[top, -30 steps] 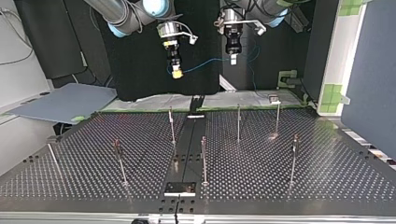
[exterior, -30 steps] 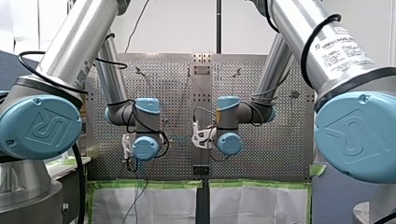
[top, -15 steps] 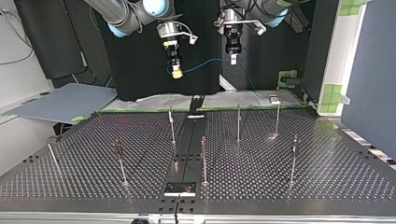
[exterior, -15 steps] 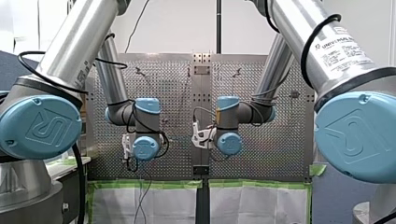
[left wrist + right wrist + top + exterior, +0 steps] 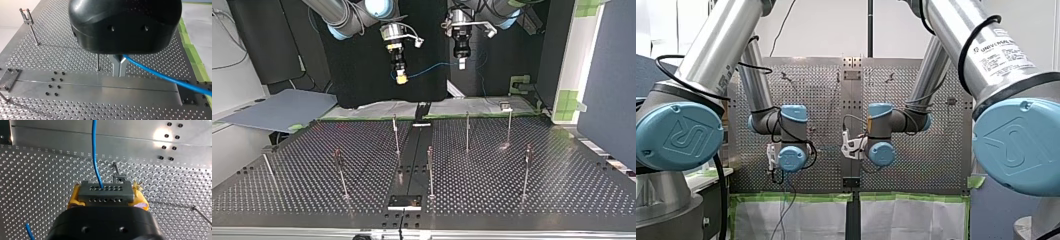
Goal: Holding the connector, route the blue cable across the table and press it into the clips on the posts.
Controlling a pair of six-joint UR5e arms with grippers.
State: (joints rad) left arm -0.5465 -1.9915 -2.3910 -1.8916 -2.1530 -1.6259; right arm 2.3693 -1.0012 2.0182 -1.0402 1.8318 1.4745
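Observation:
In the top view both grippers hang high above the far edge of the perforated table (image 5: 492, 170). My right gripper (image 5: 400, 77), at that view's left, has yellow pads. In the right wrist view my right gripper (image 5: 106, 199) is shut on a grey connector (image 5: 105, 190) with rows of holes. The blue cable (image 5: 94, 152) leaves the connector's face. The blue cable (image 5: 432, 66) sags across to my left gripper (image 5: 461, 63). In the left wrist view my left gripper (image 5: 119, 73) has its metal fingers shut on the blue cable (image 5: 160, 75). In the front view the wrists partly hide both grippers.
Several thin posts with clips stand on the table, among them a post (image 5: 396, 135), a post (image 5: 467, 131) and a post (image 5: 430, 172) near the middle. A clip post (image 5: 117, 176) lies just ahead of the connector. A smooth metal strip (image 5: 95, 87) runs across the middle.
Both arms and the blue cable hold still. Only a thin dark wire hanging below my left wrist in the front view sways slightly.

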